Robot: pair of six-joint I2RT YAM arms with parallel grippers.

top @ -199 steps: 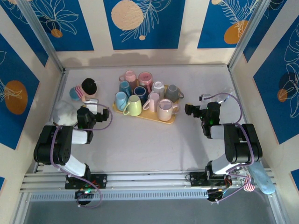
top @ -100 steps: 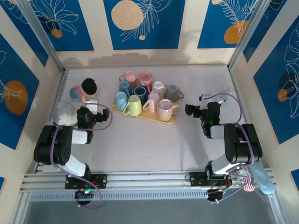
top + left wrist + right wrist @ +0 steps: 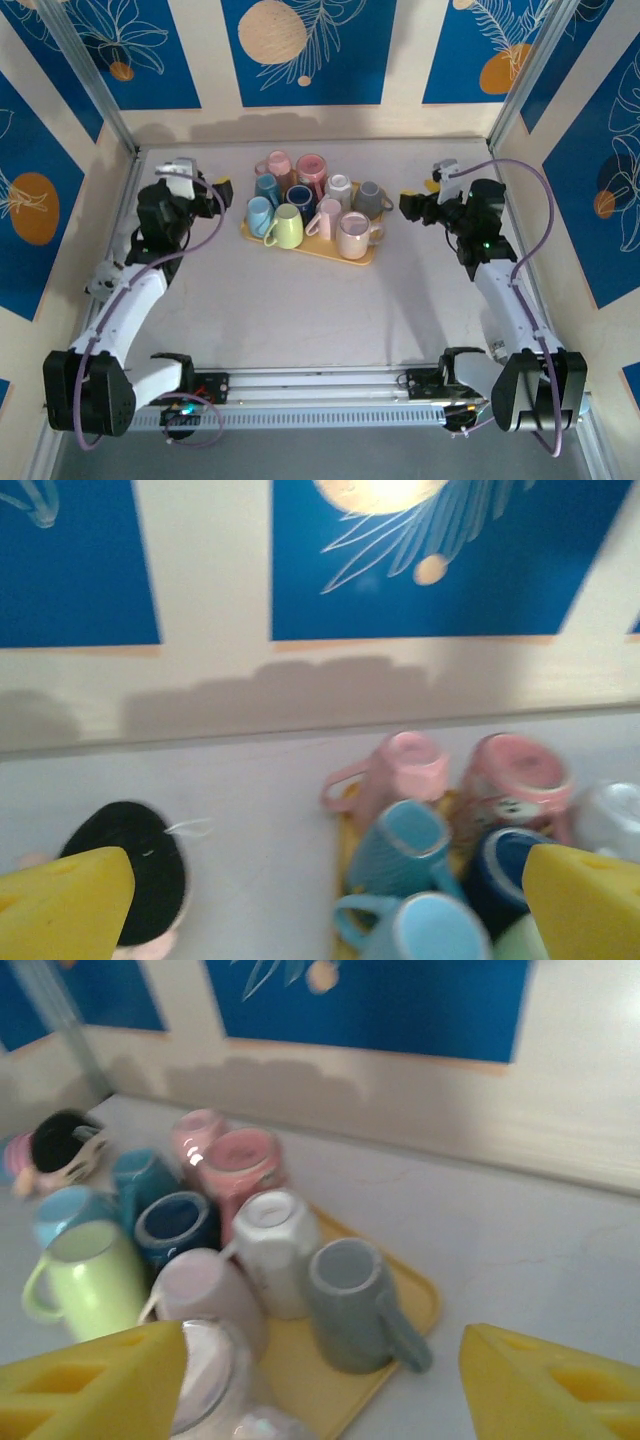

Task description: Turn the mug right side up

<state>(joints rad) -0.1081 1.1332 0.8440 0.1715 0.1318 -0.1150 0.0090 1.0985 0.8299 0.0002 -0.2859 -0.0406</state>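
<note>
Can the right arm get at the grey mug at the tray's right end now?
Likely yes. The right gripper hovers just beside the tray, jaws apart, with bare table between it and the grey mug. The white mug crowds its far side.

Looked out between wide-spread yellow foam fingertips (image 3: 60, 910) of the left tool (image 3: 325, 910), one low in each corner. Showed a black rounded object (image 3: 125, 865) on the pale surface (image 3: 250, 790), partly behind the left-hand fingertip. Caught blurred mugs crowded at right: a pale pink ceramic mug (image 3: 405, 775), a deeper pink mug (image 3: 515, 780), a ribbed teal-blue mug (image 3: 400, 850), a dark blue mug (image 3: 500, 865). Faced a white wall with blue panels (image 3: 430, 560).
</note>
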